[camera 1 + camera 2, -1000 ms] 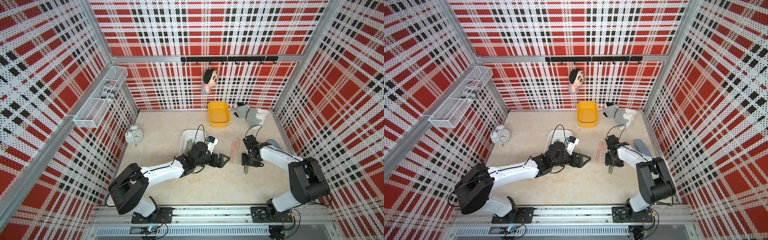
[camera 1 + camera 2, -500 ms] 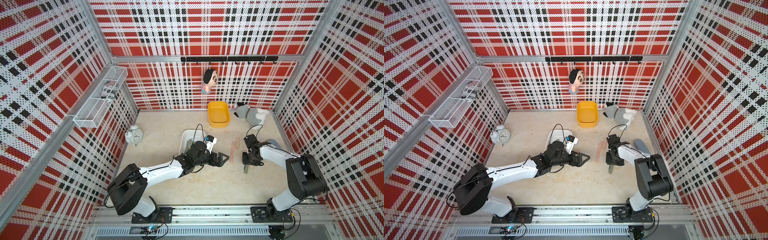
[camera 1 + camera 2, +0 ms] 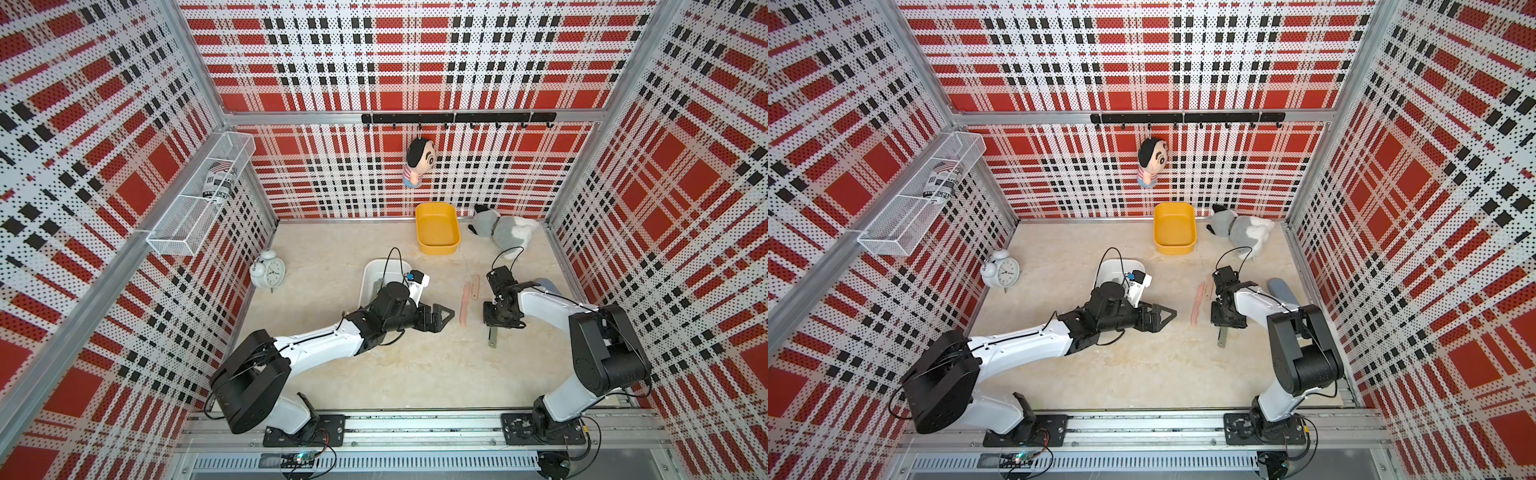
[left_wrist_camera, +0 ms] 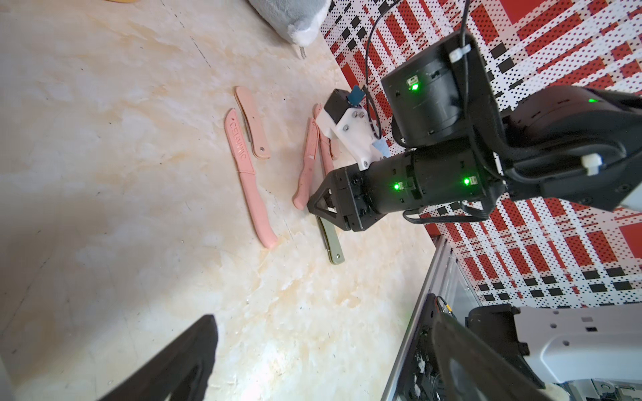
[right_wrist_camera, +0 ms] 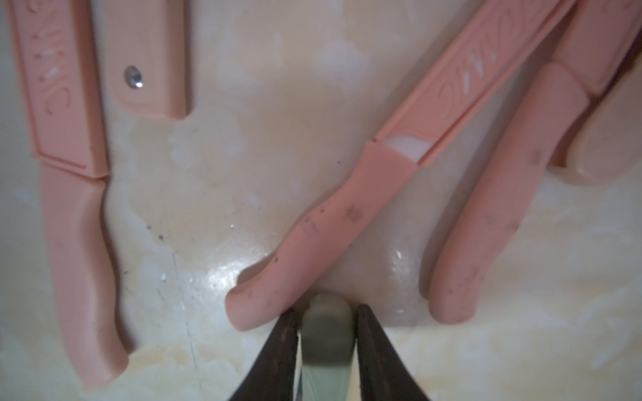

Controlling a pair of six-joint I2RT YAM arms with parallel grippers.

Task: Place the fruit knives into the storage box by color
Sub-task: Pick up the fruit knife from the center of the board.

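- One green knife (image 5: 326, 333) lies flat on the table (image 3: 374, 374), over on the right arm's side. It is well apart from the white box (image 3: 368, 278).
- Right gripper (image 5: 326, 312) is down on it: jaws narrow, pressed to both long edges near the rounded end. The knife has not left the table.
- Pink knives (image 5: 333, 222) lie right beside that end, and one handle tip touches the left finger's outer side. It could get dragged along on the lift.
- Left gripper (image 3: 440, 316) hangs over the table beside the white box, jaws wide, holding nothing.
- Handling, by my reckoning: a light, stiff, thin plastic stick, smooth and probably slippery.
- An edge pinch so near the end leaves a long tail free, so it may pivot or droop in the jaws.
- A hold nearer the middle would carry steadier.
- Lying so flat, it gives the fingertips little height to bite on. Squeeze firmly and lift slowly.
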